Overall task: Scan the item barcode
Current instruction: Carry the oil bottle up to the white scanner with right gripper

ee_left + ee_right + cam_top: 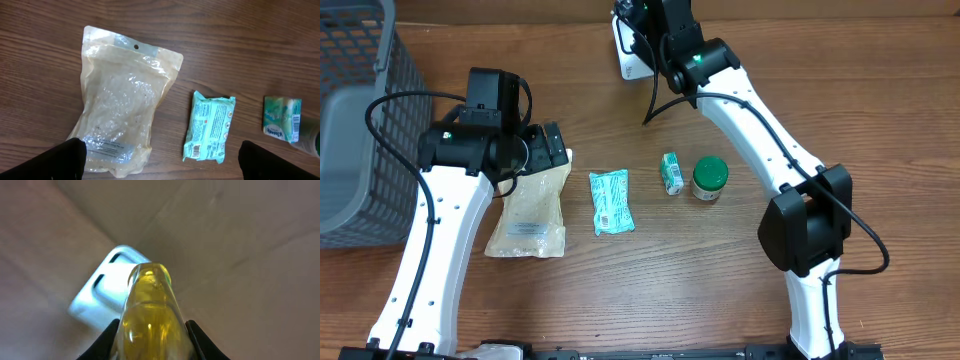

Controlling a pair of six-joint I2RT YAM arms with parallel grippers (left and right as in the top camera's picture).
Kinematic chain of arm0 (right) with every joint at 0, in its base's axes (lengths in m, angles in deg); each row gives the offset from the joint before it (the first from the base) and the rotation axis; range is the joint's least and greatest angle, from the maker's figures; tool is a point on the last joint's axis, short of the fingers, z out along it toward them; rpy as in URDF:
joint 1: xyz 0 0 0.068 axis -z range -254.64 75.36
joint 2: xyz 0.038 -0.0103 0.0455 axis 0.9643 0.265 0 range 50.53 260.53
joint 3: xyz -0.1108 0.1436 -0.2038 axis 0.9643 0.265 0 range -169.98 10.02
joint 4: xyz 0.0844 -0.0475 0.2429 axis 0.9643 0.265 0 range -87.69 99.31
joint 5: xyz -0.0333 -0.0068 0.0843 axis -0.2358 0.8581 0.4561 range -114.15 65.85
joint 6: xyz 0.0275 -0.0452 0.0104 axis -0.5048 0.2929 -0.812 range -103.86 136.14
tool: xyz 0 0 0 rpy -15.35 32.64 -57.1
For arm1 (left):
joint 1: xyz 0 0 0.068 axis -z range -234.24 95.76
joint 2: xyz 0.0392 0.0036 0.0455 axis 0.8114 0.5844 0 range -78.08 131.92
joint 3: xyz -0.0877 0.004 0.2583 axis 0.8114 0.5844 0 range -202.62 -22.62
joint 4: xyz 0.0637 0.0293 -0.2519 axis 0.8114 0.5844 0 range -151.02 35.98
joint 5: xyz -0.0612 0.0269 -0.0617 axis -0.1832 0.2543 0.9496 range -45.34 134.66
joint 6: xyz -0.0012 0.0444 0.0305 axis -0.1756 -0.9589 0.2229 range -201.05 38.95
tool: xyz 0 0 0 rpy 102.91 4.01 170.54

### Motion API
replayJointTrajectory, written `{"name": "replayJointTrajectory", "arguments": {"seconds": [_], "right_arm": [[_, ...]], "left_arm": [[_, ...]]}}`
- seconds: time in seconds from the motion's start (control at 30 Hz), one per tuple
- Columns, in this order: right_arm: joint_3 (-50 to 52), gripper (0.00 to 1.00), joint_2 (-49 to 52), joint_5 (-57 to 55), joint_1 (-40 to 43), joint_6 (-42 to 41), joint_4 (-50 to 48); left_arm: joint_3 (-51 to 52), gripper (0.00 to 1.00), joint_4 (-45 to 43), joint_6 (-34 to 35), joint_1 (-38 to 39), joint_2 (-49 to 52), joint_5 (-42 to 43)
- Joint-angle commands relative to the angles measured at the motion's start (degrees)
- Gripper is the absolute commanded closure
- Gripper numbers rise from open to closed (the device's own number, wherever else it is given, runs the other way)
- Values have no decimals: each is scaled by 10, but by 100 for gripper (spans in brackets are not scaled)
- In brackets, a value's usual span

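One clear bottle (pixel 150 315) with smooth, rounded, glossy walls is filled with yellow liquid, and its domed end points at a white scanner (pixel 107 292), a boxy plastic block with two dark slots. The bottle's tip overlaps the scanner in the right wrist view; whether they touch cannot be told. The scanner (pixel 628 60) stands at the far edge of the table (pixel 720 290), near the middle of that edge, and from overhead the bottle is hidden beneath the right arm's wrist there. The table is brown wood-grain laminate with a matt finish, and behind the scanner in the wrist view there is only a blurred, pale surface. The right fingers (pixel 106 342), black and tapered, are clamped on the bottle from both sides, with its body filling the gap between them and its tip reaching well beyond their ends. Toward the middle of the table lie a green-lidded jar (pixel 709 178), just beside it a small green and white pack (pixel 671 172), then a crinkled teal packet (pixel 611 202) lying flat, and further toward the left edge a clear pouch (pixel 528 210) of pale grains with a hang hole at its top. The left fingers (pixel 65 160) are spread wide apart above that pouch, gripping nothing. One grey mesh basket (pixel 360 120) sits at the far left corner.
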Motion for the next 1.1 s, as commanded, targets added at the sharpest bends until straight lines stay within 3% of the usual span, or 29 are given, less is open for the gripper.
{"name": "replayJointTrajectory", "arguments": {"seconds": [0.0,0.2,0.57,1.07], "right_arm": [[-8,96,17,-23,1,93,-56],[-8,96,48,-14,1,133,-159],[-8,96,61,6,0,203,-178],[-8,96,104,5,1,204,-238]], "left_arm": [[-4,0,0,-5,-2,-1,-3],[-4,0,0,-5,-2,-1,-3],[-4,0,0,-5,-2,-1,-3],[-4,0,0,-5,-2,-1,-3]]}}
